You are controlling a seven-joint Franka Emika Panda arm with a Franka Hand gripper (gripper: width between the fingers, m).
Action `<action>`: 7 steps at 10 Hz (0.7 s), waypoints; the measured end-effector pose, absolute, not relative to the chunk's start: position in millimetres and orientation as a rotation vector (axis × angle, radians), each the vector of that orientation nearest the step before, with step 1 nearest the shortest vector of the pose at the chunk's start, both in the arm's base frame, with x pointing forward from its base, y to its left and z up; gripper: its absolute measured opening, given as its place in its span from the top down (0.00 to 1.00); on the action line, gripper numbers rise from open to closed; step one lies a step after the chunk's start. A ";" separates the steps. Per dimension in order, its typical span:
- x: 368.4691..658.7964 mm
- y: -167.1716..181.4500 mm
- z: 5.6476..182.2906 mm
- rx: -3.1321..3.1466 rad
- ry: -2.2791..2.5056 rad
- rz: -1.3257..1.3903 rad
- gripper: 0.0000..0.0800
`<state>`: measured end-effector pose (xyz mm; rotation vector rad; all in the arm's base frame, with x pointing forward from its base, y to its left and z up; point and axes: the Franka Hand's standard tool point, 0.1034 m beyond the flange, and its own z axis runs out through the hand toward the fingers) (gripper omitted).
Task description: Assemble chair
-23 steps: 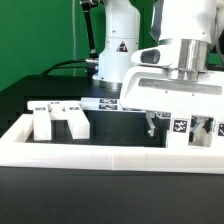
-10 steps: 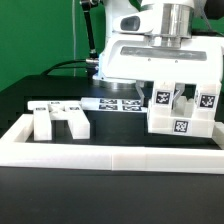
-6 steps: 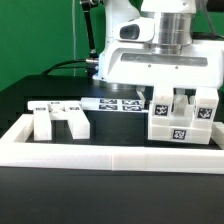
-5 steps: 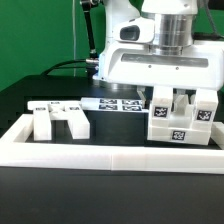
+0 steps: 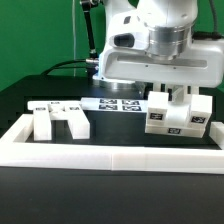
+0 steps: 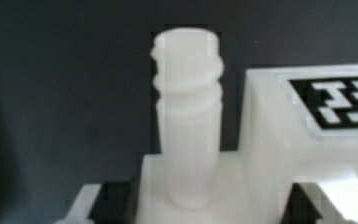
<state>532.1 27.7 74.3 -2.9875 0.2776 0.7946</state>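
My gripper [image 5: 172, 98] is shut on a chunky white chair part [image 5: 176, 118] at the exterior view's right. That part carries black-and-white tags and hangs slightly tilted just behind the front rail. In the wrist view a rounded white peg [image 6: 190, 110] of the part stands between the dark fingers [image 6: 112, 198], with a tagged white slab [image 6: 329, 105] beside it. A second white chair part [image 5: 58, 120], a low piece with two stubby legs, rests on the black table at the exterior view's left, well apart from the gripper.
A long white border rail [image 5: 110, 152] runs along the front and up the exterior view's left side. The marker board [image 5: 112, 104] lies flat at the back behind both parts. The arm's white base [image 5: 120, 50] stands behind it.
The gripper closed on the chair part at the exterior view's right. Over the last second the part has turned and tilted a little in the grip.
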 end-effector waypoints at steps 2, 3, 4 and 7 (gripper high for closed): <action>529.5 19.6 69.5 -2.918 0.291 1.008 0.58; 532.1 16.2 71.7 -2.879 0.295 1.111 0.58; 531.9 12.1 67.2 -2.843 0.306 1.207 0.58; 517.5 2.7 61.2 -2.713 0.354 1.480 0.58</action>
